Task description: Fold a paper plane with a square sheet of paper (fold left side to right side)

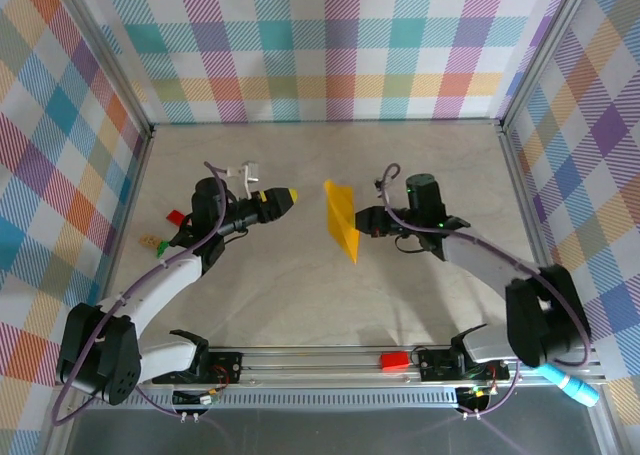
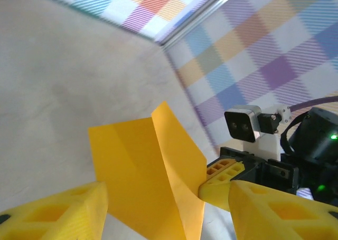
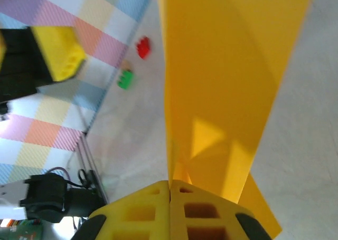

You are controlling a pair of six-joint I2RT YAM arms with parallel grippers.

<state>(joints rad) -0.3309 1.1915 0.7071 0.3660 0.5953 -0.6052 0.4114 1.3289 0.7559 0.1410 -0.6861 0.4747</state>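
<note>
The yellow-orange paper (image 1: 341, 219) stands partly folded near the table's middle, a narrow creased shape with its point toward the near edge. My right gripper (image 1: 366, 221) is shut on the paper's right edge, its pads (image 3: 170, 198) pressed together on the raised flap (image 3: 227, 66). My left gripper (image 1: 284, 196) hovers a little to the left of the sheet, apart from it. In the left wrist view its fingers (image 2: 58, 213) stand wide open, with the paper (image 2: 148, 166) ahead of them and the right gripper's fingertips (image 2: 222, 179) pinching the far edge.
A red block (image 1: 176, 216) and a small green and tan piece (image 1: 152, 242) lie by the left wall. Another red block (image 1: 395, 360) sits on the front rail, and a light blue cylinder (image 1: 570, 383) lies at the near right. Checkered walls enclose the table.
</note>
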